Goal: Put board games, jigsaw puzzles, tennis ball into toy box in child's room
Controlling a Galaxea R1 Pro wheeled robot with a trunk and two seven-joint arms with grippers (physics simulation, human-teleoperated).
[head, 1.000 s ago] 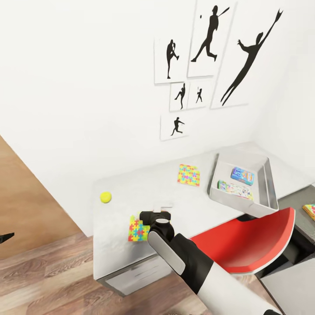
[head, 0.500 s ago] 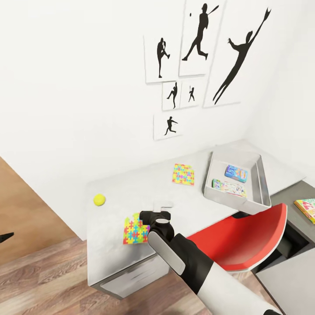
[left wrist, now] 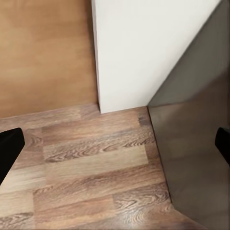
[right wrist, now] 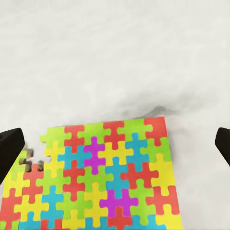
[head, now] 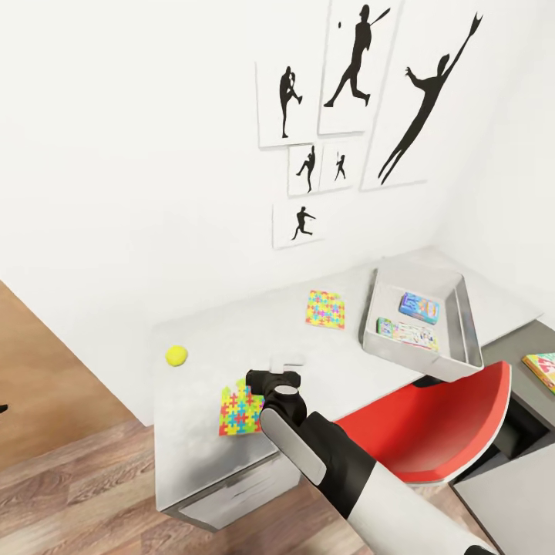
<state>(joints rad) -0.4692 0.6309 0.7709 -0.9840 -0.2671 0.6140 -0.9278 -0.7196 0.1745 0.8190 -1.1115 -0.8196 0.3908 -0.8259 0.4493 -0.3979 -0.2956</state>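
Note:
The near jigsaw puzzle [head: 235, 402] lies flat by the table's [head: 231, 339] front edge. My right gripper [head: 267, 381] hangs over its right side. In the right wrist view the right gripper [right wrist: 115, 148] stands open above this puzzle [right wrist: 100, 177], holding nothing. A second puzzle [head: 325, 309] lies further back, and the tennis ball [head: 176, 355] rests at the left. The toy box [head: 459, 343] holds a blue board game [head: 418, 306] and a pale one [head: 407, 334]. A third board game [head: 542, 362] lies at the far right. My left gripper [left wrist: 115, 148] is open over the floor.
A red chair [head: 432, 424] stands tucked against the table, right beside my right arm. Black silhouette posters [head: 354, 116] hang on the white wall. A dark grey cabinet top [head: 505, 351] joins the table on the right. Wood-plank floor [head: 69, 478] lies to the left.
The camera has shifted, so the table and posters sit slightly further left in the picture. My right gripper stays open over the near puzzle. The left gripper's tip has nearly left the head view.

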